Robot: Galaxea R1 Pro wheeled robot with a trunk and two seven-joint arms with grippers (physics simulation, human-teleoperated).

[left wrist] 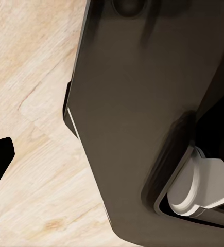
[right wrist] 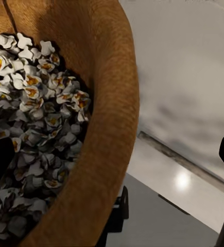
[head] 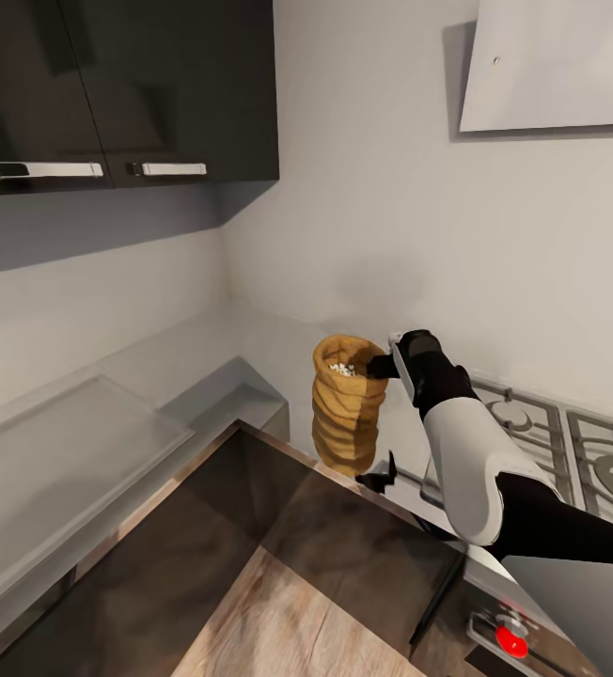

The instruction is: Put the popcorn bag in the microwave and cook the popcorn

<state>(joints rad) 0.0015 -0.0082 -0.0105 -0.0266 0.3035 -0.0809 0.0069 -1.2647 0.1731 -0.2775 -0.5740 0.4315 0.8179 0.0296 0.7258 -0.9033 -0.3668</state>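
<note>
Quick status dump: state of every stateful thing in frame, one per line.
popcorn bag: upright, open-topped, standing on the counter, not held.
popcorn: popped, white-yellow, inside the bag.
right gripper: open around the bag rim.
upper cabinets: doors closed.
left gripper: not identifiable in the left wrist view.

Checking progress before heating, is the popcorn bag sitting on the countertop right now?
Yes, the popcorn bag sits on the countertop, with the open right gripper at its rim.

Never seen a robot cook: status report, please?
Right end effector open around tan wrinkled popcorn bag's rim, bag standing on grey steel countertop. White popcorn inside. Left end effector unclear.
</note>
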